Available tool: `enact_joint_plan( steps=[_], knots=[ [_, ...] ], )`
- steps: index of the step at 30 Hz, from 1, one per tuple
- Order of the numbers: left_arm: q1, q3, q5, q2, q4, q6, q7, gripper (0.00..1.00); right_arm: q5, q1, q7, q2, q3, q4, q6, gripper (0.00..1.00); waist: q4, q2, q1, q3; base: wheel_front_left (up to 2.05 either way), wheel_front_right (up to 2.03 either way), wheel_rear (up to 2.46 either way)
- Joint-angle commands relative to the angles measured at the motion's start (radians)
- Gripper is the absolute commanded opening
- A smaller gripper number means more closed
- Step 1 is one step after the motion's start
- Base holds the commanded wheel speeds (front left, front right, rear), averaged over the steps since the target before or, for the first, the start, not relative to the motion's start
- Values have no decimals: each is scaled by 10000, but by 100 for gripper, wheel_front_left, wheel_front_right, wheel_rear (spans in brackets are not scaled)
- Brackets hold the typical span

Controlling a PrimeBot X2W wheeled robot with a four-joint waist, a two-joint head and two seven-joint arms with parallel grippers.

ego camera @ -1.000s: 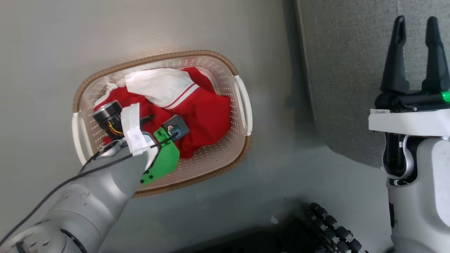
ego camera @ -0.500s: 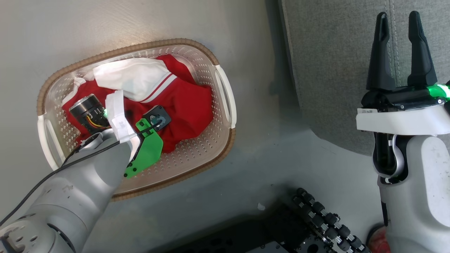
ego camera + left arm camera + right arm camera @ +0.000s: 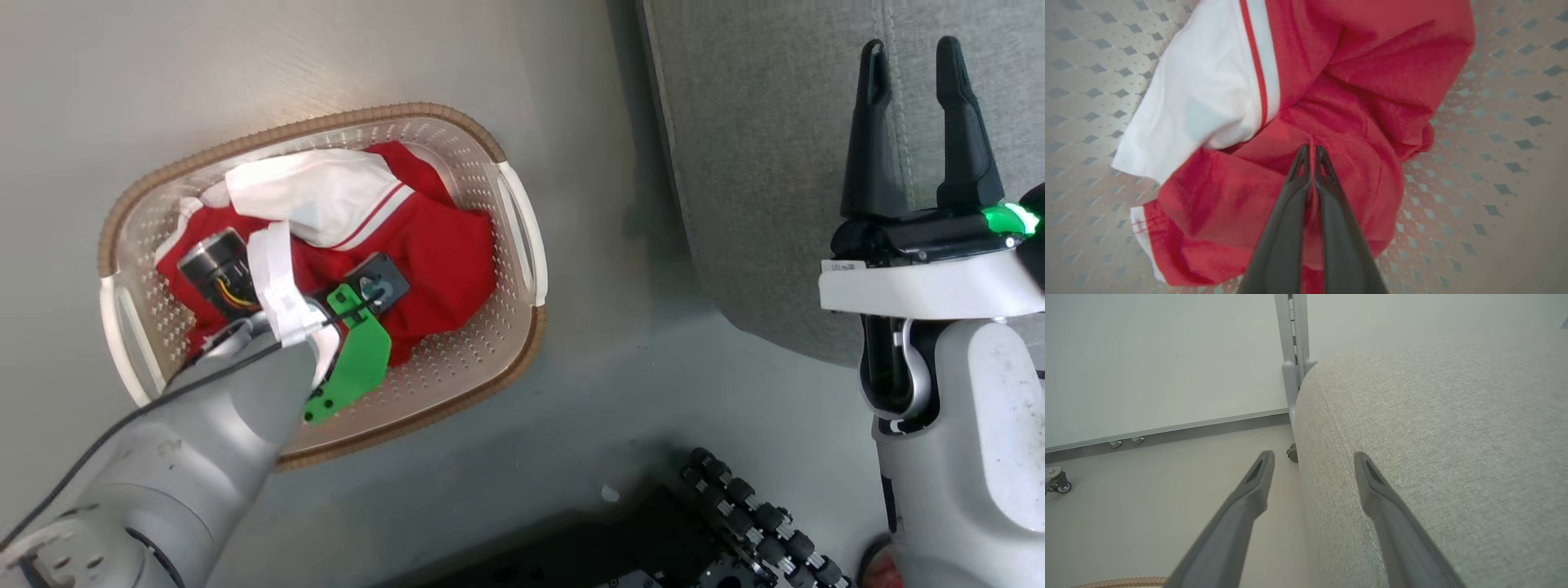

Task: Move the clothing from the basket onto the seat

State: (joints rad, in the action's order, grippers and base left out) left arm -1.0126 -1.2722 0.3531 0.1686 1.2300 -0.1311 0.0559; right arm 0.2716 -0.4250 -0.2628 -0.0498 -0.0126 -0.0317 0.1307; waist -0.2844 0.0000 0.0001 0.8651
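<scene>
We hold our left gripper (image 3: 1311, 153) down in the basket (image 3: 457, 363), its two dark fingers clenched on a raised fold of the clothing (image 3: 1355, 102) (a thin ridge of red fabric shows between the tips). The red garments, one with a white section and striped trim, lie bunched inside the basket, which sits on the floor (image 3: 245, 57) beside the seat (image 3: 759, 163). Our right gripper (image 3: 910, 53) hangs over the seat's edge, fingers spread apart, grasping nothing.
</scene>
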Motion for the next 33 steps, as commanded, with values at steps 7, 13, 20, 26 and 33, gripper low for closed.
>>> enact_joint_plan(
  steps=[7, 13, 20, 26, 33],
  knots=[
    [897, 273, 793, -428, 59, 17, -735, 0, -403, 514, -31, -14, -79, 136, 1, 100, 456, 0, -1, -1601, 0, 0, 0],
    [1912, 688, 1640, -741, -8, 17, -1597, 0, -678, 979, -31, -16, 96, 462, 1, 100, 835, 0, -1, -3104, 0, 0, 0],
    [3382, 1371, 2628, -940, -33, 29, -2725, 0, -862, 2008, -31, -22, 470, 1027, 1, 100, 1272, 0, -1, -5297, 0, 0, 0],
    [4663, 2118, 3460, -1075, -670, 23, -3196, 0, -962, 3261, -31, -25, 813, 1573, 1, 100, 1576, 0, -1, -7115, 0, 0, 0],
    [5977, 3962, 3044, -448, -3588, 904, -3198, 0, -788, 4335, -31, -138, 1334, 1892, 1, 100, 1781, 0, -1, -8497, 0, 0, 0]
  ],
)
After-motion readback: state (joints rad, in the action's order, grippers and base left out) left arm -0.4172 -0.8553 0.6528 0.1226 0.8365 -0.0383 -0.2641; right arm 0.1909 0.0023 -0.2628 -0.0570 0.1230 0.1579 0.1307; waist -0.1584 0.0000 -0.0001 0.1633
